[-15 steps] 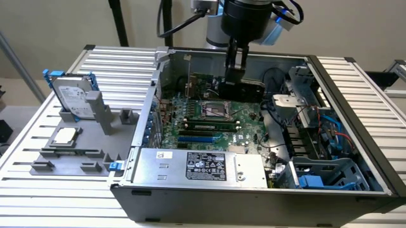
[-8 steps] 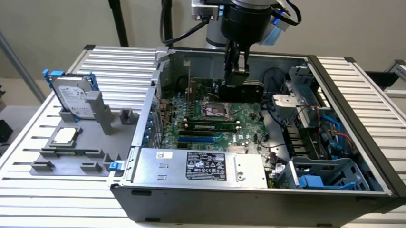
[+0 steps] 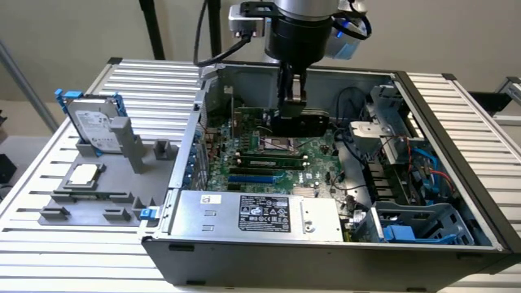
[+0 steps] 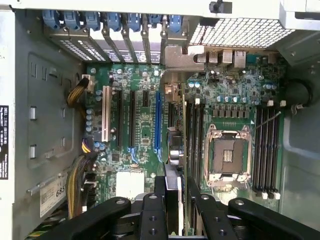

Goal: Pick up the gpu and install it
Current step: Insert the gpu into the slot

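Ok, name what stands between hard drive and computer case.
Exterior view: a tall grey post and a short grey post stand between hard drive and computer case.

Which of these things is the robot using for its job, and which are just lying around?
For the job: the flat green gpu card with a black cooler face, gripped in the black pincer; the green motherboard inside the open grey metal computer case.
Just lying about: the silver hard drive in a blue frame; the small square silver CPU chip; the grey holder stand.
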Available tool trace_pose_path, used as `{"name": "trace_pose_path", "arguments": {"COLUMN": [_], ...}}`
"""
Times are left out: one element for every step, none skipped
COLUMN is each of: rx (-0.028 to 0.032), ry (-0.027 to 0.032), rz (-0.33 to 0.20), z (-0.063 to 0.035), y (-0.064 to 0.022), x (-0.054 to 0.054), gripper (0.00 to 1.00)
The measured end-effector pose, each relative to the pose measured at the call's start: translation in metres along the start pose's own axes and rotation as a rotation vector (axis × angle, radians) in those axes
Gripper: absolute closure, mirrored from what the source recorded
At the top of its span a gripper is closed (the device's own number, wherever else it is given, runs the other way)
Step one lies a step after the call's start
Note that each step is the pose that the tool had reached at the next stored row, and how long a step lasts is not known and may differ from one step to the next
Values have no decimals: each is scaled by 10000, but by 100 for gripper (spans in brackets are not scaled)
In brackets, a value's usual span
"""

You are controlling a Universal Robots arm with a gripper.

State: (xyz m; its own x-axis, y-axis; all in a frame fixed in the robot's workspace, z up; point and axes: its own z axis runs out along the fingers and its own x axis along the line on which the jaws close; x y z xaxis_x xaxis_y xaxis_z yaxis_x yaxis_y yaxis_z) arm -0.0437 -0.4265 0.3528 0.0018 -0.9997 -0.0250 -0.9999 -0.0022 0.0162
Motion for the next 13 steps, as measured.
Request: {"name": "trace_pose_path", "arguments": {"rx": [57,110,155,190,214,228,236,241,242,245,247,249,250], "ry": [0,0,1,-2,-2,-1,-1,-2,-1,0,-1,-1,-1], "rz": [-2,-3,-4,-5,-5,-6,-5,-4,-3,5,30,63,106], "z": [8,17,27,42,59,78,96,115,133,151,169,187,205], "y": [23,45,68,91,113,130,148,161,174,187,198,205,209], "x": [13,27,40,46,52,55,58,61,64,68,71,74,78], "gripper": [72,72,72,72,72,72,72,72,72,72,72,72,72]}}
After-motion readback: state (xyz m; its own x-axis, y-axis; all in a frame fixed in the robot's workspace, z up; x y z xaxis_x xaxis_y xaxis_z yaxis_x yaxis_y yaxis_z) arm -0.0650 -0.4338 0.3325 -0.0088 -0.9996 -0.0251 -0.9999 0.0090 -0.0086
